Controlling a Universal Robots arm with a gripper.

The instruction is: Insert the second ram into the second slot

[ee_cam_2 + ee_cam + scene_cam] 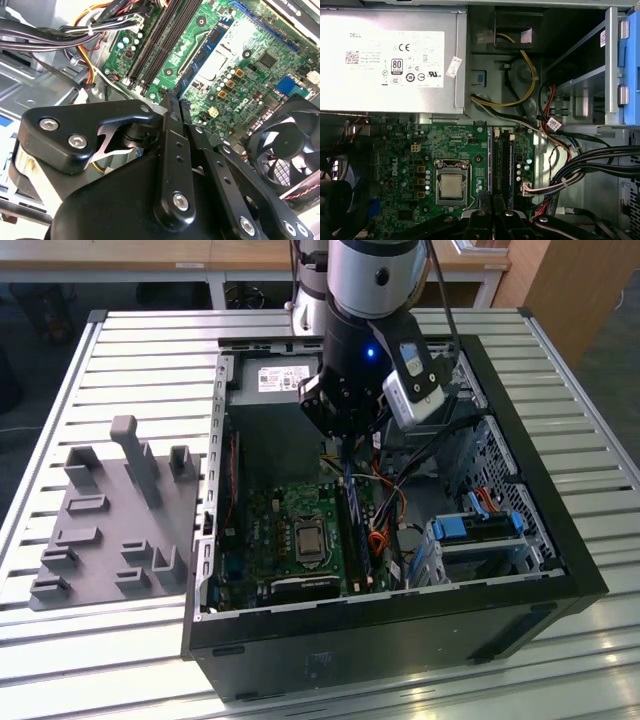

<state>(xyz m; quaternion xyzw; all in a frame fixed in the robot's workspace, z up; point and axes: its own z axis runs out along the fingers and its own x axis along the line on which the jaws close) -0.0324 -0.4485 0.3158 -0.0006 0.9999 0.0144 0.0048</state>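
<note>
The end effector (176,97) is hanging clenched, mid-frame, at one end of the blue memory stick (200,57). Pressing there alone could tilt it, jamming its slot (506,160).

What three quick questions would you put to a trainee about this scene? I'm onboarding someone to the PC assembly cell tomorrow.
1. On which side of the exterior view does the grey fixture plate lie, beside the open computer case?
2. True or false: a blue memory stick stands in the slot nearest the CPU socket.
3. The gripper is nearest to: A) the grey fixture plate, B) the memory slots, C) the power supply.

Key: 1 the left; 2 false; 3 B.
</note>
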